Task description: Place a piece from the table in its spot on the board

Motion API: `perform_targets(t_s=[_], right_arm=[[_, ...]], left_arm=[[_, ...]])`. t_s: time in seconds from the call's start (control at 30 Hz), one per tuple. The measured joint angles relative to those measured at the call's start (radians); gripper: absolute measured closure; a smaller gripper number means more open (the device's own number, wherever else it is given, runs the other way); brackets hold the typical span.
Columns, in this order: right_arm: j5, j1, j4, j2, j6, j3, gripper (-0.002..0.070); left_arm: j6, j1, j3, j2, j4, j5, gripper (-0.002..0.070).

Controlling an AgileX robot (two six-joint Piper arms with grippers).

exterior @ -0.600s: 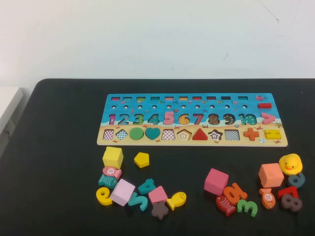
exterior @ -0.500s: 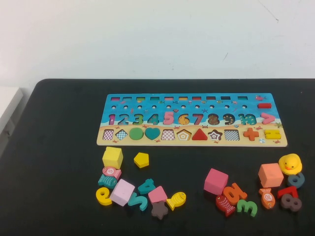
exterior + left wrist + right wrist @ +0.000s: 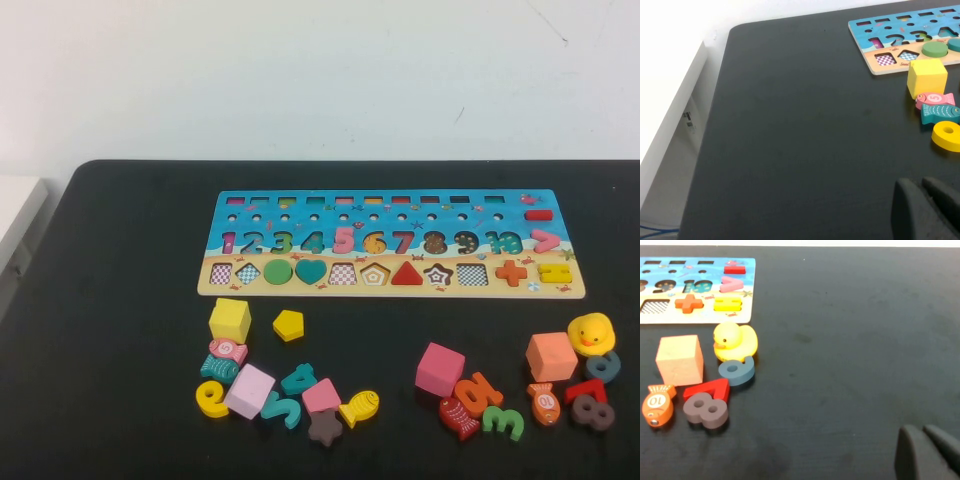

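Observation:
The blue puzzle board (image 3: pixel 390 290) lies flat at the table's middle, with a green circle, teal heart and red triangle seated in it. Loose pieces lie in front of it. On the left are a yellow cube (image 3: pixel 229 320), a yellow pentagon (image 3: pixel 288 325), a teal 4 (image 3: pixel 298 379) and a brown star (image 3: pixel 324 428). On the right are a green 3 (image 3: pixel 503 421), a red 7 (image 3: pixel 585 389) and a brown 8 (image 3: pixel 592 411). My left gripper (image 3: pixel 920 182) is shut and empty over bare table, left of the pieces. My right gripper (image 3: pixel 921 429) is shut and empty, right of the brown 8 (image 3: pixel 705 411). Neither arm shows in the high view.
A yellow duck (image 3: pixel 590 333), a salmon cube (image 3: pixel 551 356), a magenta cube (image 3: pixel 439 369) and a lilac cube (image 3: pixel 248 390) sit among the pieces. Fish pieces lie in both piles. The table's left edge (image 3: pixel 715 95) borders a white surface.

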Motion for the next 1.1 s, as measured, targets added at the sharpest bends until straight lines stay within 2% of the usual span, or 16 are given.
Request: perform_targets(t_s=[0.67, 1.1], right_arm=[[0.0, 0.0, 0.0, 0.0, 0.0, 0.0, 0.0658], [0.0, 0.0, 0.0, 0.0, -0.004, 0.0, 0.0658]], left_arm=[[0.0, 0.0, 0.001, 0.0, 0.025, -0.028, 0.0677], [0.0, 0.0, 0.002, 0.0, 0.077, -0.66, 0.0677]])
